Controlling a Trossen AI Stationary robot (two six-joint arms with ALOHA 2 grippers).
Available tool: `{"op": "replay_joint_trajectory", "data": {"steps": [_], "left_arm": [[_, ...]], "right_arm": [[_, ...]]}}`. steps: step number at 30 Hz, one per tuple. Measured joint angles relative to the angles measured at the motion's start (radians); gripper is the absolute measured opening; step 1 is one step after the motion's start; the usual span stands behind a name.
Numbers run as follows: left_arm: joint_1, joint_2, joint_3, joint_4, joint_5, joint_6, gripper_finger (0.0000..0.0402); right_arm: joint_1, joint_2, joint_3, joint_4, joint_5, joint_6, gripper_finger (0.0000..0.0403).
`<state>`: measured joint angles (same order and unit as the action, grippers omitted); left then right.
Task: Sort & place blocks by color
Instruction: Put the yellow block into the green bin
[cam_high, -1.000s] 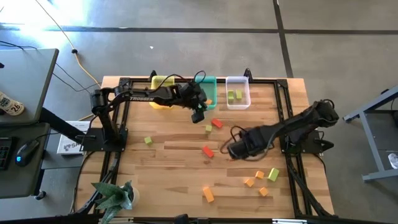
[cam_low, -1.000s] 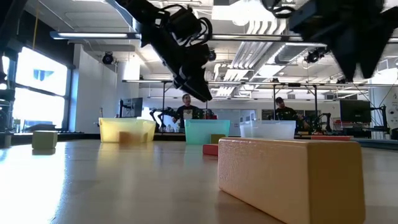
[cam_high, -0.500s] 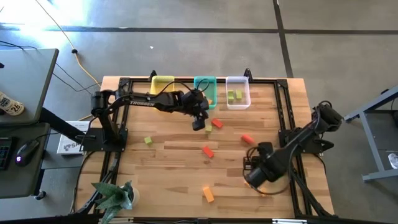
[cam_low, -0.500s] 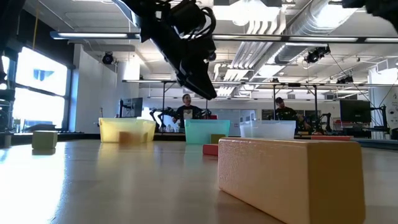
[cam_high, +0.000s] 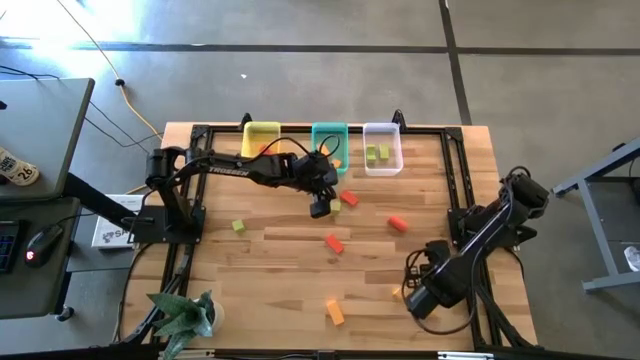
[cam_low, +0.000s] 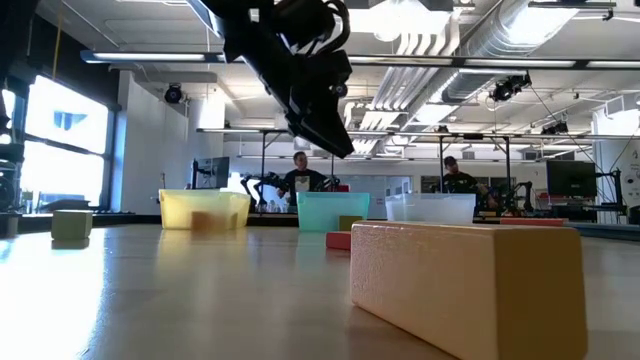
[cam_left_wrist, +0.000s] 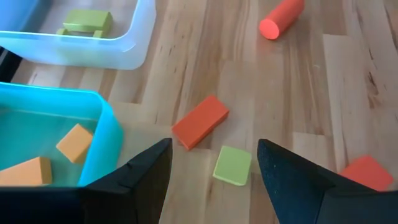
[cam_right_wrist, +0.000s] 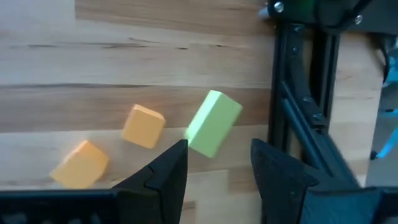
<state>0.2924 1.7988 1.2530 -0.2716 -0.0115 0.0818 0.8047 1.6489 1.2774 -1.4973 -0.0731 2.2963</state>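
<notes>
Blocks: scattered over the wooden counter (cam_high: 280, 250); a light green cube (cam_left_wrist: 232, 165) and a red bar (cam_left_wrist: 199, 122) lie just ahead of the left gripper (cam_left_wrist: 211, 171).
Left gripper: hovering mid-counter near the teal bin (cam_high: 329, 140), jaws apart, nothing between them.
Right gripper (cam_right_wrist: 217, 168): hovering above the counter's near right part, jaws apart, over a light green bar (cam_right_wrist: 212, 123) and two orange cubes (cam_right_wrist: 143, 126).
Bins: teal bin holds orange pieces (cam_left_wrist: 74, 142); clear bin (cam_high: 382, 148) holds green ones; yellow bin (cam_high: 261, 137) beside them.
</notes>
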Motion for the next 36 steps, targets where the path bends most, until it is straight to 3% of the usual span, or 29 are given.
{"op": "replay_joint_trajectory", "data": {"steps": [7, 11, 15, 21, 28, 32, 36], "left_arm": [[-0.002, 0.0, 0.0, 0.007, 0.0, -0.001, 0.0225], [-0.002, 0.0, 0.0, 0.007, 0.0, -0.001, 0.0225], [-0.002, 0.0, 0.0, 0.007, 0.0, -0.001, 0.0225], [-0.002, 0.0, 0.0, 0.007, 0.0, -0.001, 0.0225], [-0.007, 0.0, 0.0, 0.007, 0.0, -0.071, 0.0225], [-0.012, 0.0, 0.0, -0.012, 0.0, -0.083, 0.0225], [-0.012, 0.0, 0.04, -0.131, -0.005, -0.09, 0.0225]], "right_arm": [[0.039, 0.0, -0.008, -0.013, 0.024, 0.009, 0.0162], [0.046, 0.0, -0.056, 0.088, 0.122, -0.016, 0.0162], [0.045, 0.001, -0.111, 0.206, 0.154, -0.08, 0.0162], [0.034, 0.0, -0.157, 0.29, 0.172, -0.305, 0.0162], [-0.019, 0.0, -0.212, 0.41, 0.091, -0.662, 0.0162], [-0.047, 0.0, -0.262, 0.473, 0.033, -0.787, 0.0162], [-0.057, -0.001, -0.271, 0.481, 0.033, -0.854, 0.0162]]}}
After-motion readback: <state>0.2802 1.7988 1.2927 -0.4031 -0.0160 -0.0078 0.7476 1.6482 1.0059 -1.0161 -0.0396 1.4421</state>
